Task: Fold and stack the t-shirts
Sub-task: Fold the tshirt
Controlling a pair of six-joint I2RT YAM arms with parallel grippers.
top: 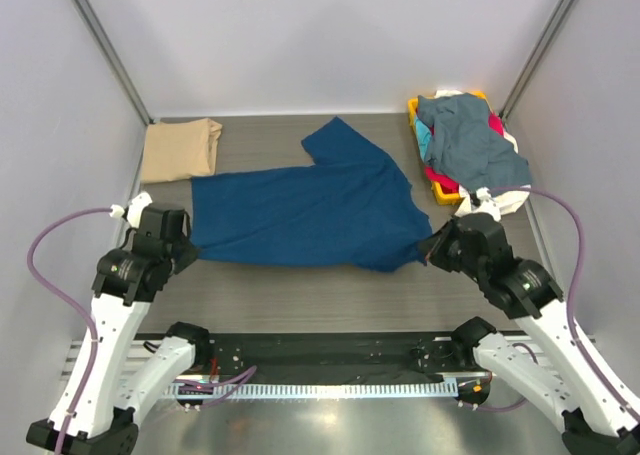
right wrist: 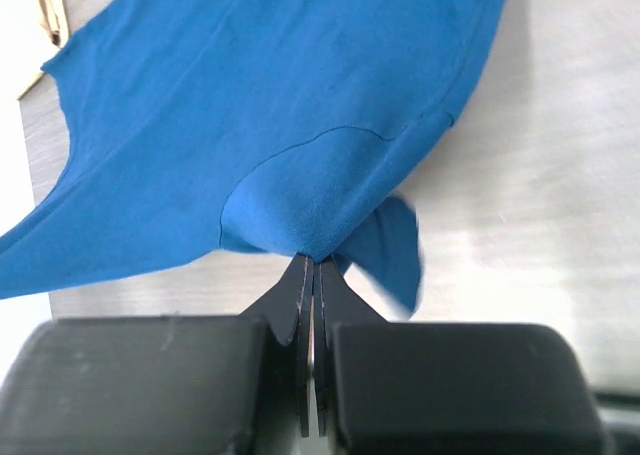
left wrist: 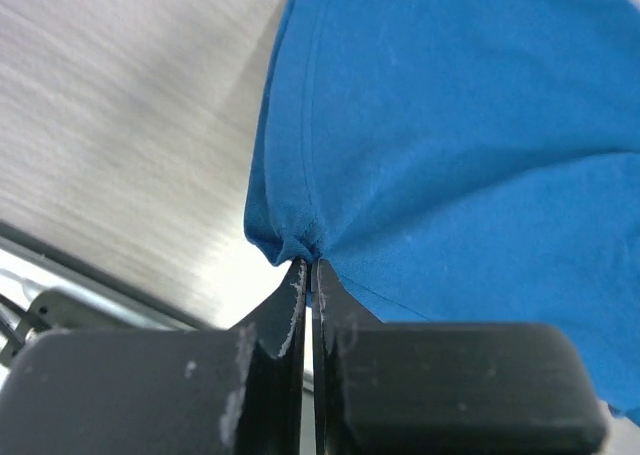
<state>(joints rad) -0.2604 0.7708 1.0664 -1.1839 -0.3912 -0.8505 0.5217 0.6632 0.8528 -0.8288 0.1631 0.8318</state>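
Note:
A blue t-shirt [top: 300,210] lies spread across the middle of the table, one sleeve pointing toward the back. My left gripper [top: 192,253] is shut on its near left corner, and the left wrist view shows the hem [left wrist: 290,240] bunched at the fingertips of that gripper [left wrist: 310,267]. At the near right corner my right gripper [top: 427,249] is shut on the cloth, and in the right wrist view the fabric [right wrist: 300,145] rises in a fold from the tips of the gripper [right wrist: 313,262]. A folded tan t-shirt [top: 180,150] rests at the back left.
A yellow basket [top: 412,108] at the back right holds a heap of t-shirts, with a slate-blue one [top: 470,140] on top and red, teal and white cloth showing beneath. White walls close in the table on three sides.

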